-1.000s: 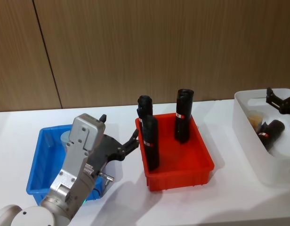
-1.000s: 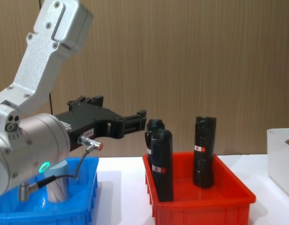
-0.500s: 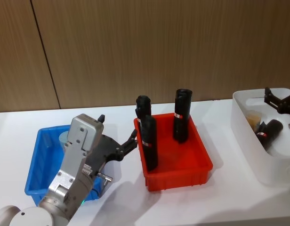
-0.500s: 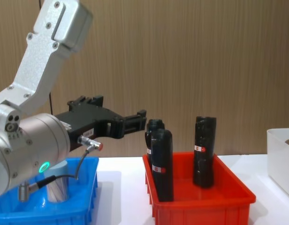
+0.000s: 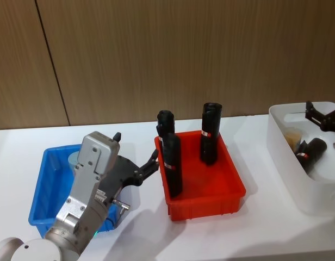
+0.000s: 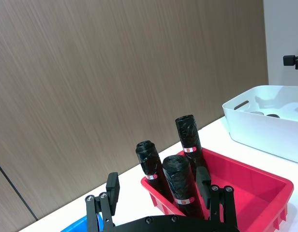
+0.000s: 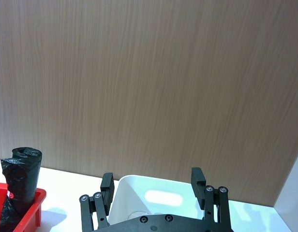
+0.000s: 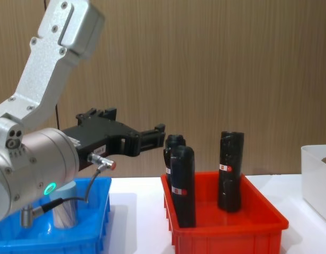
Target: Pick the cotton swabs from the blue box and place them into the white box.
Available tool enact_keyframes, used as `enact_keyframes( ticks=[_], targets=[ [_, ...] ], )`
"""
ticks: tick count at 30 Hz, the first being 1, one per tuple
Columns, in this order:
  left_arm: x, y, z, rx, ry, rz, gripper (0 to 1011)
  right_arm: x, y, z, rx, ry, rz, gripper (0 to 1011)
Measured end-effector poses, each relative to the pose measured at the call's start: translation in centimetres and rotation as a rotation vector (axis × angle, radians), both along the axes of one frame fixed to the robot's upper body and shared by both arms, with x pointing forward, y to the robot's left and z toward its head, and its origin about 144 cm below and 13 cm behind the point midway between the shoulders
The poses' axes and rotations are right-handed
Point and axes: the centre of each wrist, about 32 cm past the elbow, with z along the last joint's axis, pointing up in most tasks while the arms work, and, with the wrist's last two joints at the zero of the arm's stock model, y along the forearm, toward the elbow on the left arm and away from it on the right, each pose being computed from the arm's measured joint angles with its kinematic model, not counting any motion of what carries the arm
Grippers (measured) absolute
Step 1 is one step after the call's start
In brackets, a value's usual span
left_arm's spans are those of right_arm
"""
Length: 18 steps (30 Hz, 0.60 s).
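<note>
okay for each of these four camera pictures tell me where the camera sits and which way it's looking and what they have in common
Head: high, looking down at blue box, red bin, white box; left gripper open.
Chest: low, looking across the table; left arm large.
Left wrist: behind the left gripper's fingers, facing the black bag rolls.
Right wrist: right gripper open above the white box.
Shared: head, chest and left wrist all see the red bin.

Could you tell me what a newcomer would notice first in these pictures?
Probably the red bin at the table's middle, with three black bag rolls standing in it. Next, the left gripper, open, held above the gap between the blue box and the red bin. Far right, the right gripper, open, hangs over the white box.
</note>
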Motion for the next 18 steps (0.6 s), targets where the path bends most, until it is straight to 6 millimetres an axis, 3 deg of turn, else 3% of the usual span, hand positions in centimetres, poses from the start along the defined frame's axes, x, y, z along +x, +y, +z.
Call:
enact_keyframes(
  ticks=[18],
  targets=[
    [0.00, 0.00, 0.00, 0.000, 0.000, 0.000, 1004, 0.00, 0.00, 0.00, 0.000, 0.000, 0.000, 1002]
  ],
)
